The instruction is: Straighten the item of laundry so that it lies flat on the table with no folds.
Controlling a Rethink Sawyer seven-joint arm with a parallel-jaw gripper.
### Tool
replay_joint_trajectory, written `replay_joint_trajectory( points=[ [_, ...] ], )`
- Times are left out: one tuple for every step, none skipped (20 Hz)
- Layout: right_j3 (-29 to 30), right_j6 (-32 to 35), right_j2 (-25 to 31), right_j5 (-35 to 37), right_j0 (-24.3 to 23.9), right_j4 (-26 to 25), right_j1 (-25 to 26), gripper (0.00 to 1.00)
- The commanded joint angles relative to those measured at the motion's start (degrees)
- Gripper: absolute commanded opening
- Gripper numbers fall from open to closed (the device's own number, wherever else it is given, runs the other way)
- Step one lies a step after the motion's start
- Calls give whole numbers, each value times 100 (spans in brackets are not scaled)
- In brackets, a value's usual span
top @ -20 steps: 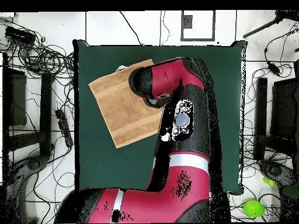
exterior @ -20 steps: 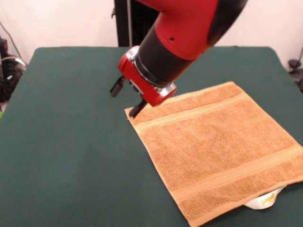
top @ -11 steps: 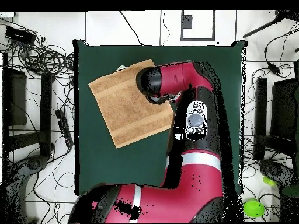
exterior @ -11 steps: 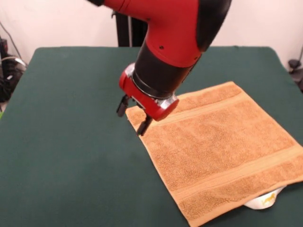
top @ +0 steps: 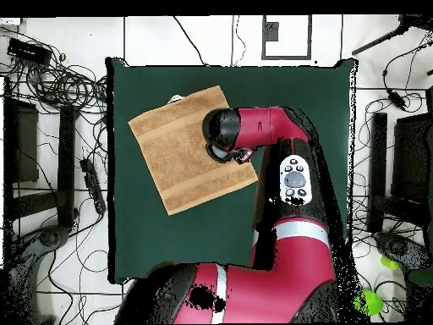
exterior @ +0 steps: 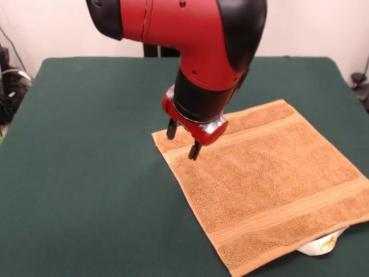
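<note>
The item of laundry (exterior: 271, 184), an orange-tan terry towel with two flat woven bands, lies spread out on the green table (exterior: 86, 144) at the right of the front view. A white object (exterior: 320, 246) peeks out from under its near edge. My gripper (exterior: 183, 141) hangs open just above the towel's far left corner, with nothing between its black fingertips (exterior: 195, 151). In the overhead view the towel (top: 178, 161) lies at the table's (top: 313, 169) upper left, and the red arm (top: 262, 127) covers part of its right edge and partly hides the gripper.
The towel's right corner reaches close to the table's right edge in the front view. Around the table in the overhead view, cables (top: 59, 80) and dark stands (top: 376, 169) crowd the floor.
The gripper has moved right, from beside the towel's corner to above it, and the arm now stands more upright. The towel has not moved.
</note>
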Motion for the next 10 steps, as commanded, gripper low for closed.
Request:
replay_joint_trajectory(
  points=[
    [831, -621, 716, 159, 150, 278, 114, 100],
    [765, -601, 644, 253, 206, 219, 158, 100],
    [649, -592, 521, 366, 296, 83, 226, 100],
    [510, -584, 434, 479, 360, -16, 323, 100],
    [372, -577, 348, 592, 425, -116, 420, 100],
    [235, -564, 303, 640, 450, -180, 532, 100],
    [182, -505, 261, 614, 474, -231, 609, 100],
    [102, -457, 204, 659, 512, -292, 673, 100],
    [53, -424, 174, 682, 533, -329, 740, 100],
    [-70, -379, 145, 692, 540, -363, 835, 100]
  ],
)
